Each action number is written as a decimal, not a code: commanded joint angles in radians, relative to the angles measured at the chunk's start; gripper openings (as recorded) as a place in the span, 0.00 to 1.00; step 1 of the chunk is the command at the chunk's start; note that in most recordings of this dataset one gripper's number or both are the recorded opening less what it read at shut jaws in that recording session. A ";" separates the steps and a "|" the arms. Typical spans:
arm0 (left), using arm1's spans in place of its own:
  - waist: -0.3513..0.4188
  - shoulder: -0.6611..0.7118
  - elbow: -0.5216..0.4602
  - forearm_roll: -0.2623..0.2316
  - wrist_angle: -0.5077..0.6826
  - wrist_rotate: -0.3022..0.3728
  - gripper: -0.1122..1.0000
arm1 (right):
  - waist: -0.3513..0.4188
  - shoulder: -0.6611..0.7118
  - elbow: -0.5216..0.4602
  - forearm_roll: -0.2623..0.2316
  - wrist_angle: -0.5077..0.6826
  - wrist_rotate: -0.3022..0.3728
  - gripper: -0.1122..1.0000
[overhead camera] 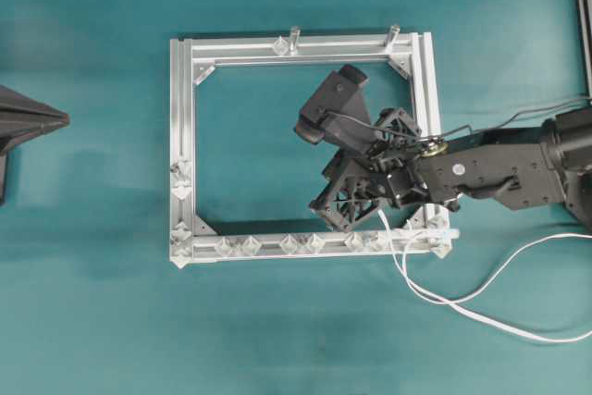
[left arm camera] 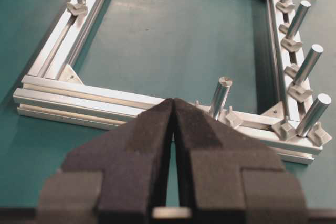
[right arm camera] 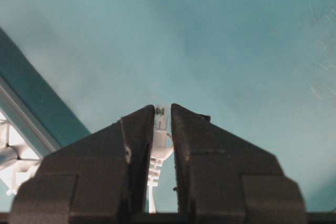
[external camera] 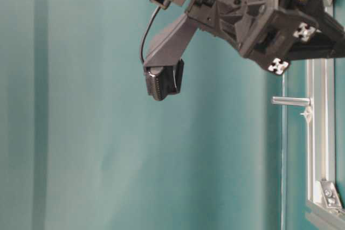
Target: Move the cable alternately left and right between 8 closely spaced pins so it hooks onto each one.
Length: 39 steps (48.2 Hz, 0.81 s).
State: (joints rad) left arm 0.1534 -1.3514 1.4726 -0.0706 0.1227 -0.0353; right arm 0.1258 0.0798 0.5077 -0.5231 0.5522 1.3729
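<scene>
Overhead looks straight down; both wrist views skim the frame (overhead camera: 185, 136) closely.

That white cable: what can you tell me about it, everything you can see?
The cable is long, thin, white and limp, and looks plastic-sheathed. On the teal table it lies in loose loops at the lower right, outside the aluminium frame, then climbs over the frame's bottom rail near its right corner. Its small, clear-white plug is pinched between the black fingers of the right gripper, above the table inside the frame. It does not appear woven between the pins yet.
</scene>
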 commanded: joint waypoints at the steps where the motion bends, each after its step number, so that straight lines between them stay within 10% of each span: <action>1: 0.003 0.008 -0.009 0.002 -0.005 -0.006 0.10 | 0.015 -0.018 -0.029 0.003 0.000 0.002 0.23; 39: 0.003 0.009 -0.011 0.002 -0.006 -0.006 0.10 | 0.184 -0.015 -0.060 0.026 0.077 0.141 0.23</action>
State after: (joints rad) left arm 0.1534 -1.3514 1.4757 -0.0706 0.1227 -0.0353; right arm 0.2976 0.0798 0.4679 -0.4970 0.6289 1.5094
